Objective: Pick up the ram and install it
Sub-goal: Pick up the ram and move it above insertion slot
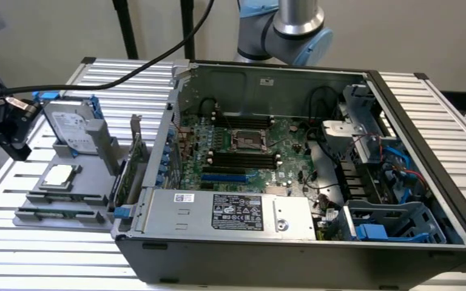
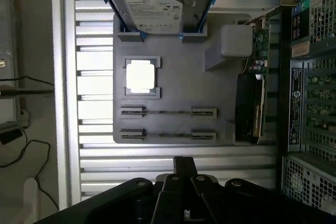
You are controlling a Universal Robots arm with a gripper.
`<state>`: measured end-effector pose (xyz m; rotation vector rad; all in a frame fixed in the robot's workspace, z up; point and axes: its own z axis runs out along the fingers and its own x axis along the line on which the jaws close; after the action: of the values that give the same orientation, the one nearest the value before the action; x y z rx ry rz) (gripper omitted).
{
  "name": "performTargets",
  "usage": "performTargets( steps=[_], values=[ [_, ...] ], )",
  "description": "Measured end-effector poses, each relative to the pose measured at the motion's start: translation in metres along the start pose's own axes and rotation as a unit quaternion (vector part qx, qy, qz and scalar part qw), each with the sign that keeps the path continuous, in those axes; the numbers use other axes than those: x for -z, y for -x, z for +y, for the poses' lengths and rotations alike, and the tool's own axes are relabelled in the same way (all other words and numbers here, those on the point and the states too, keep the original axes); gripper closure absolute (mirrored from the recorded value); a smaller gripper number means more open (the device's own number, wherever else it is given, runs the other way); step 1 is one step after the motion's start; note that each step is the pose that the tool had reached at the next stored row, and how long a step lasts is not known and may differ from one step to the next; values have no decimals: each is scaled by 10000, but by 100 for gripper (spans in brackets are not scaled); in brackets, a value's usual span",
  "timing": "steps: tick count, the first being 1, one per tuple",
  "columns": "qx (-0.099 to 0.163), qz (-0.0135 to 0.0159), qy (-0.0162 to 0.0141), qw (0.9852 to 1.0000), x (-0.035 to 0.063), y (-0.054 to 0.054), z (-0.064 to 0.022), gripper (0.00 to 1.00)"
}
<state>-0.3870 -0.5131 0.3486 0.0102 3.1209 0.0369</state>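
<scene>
I have not picked up the ram point(image 2: 168, 135) yet. It is a thin stick standing on its edge in two little holders on the grey tray point(image 2: 178, 77). A second stick point(image 2: 168, 112) just like it stands right beside it. The tray sits on the slatted table point(image 1: 22, 248), next to the open computer case point(image 1: 298, 254), on the exterior view's left.

The tray also holds a hard drive point(image 2: 153, 9), a square silver processor chip point(image 2: 140, 75) and a bigger green card point(image 2: 258, 51) with a metal bracket. I leave those alone.

Inside the case I can see the motherboard point(image 1: 286, 136). Its long black slots point(image 1: 241, 159) look empty to me. So nothing is put in yet. I think the whole job is left to do: the grabbing, the carrying and the pushing in.

My gripper point(image 2: 185, 167) hangs over the table near the edge of the tray, close to the ram sticks but not touching them. My jaws are pressed all the way together, with no gap between them. I hold nothing and I touch nothing.
</scene>
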Motion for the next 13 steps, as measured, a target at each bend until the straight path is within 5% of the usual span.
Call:
performTargets(
  steps=[7,13],
  values=[
    [640,16,13,9979,-31,0,-1,89],
    [1182,28,24,9930,-64,-1,-2,89]
  ],
)
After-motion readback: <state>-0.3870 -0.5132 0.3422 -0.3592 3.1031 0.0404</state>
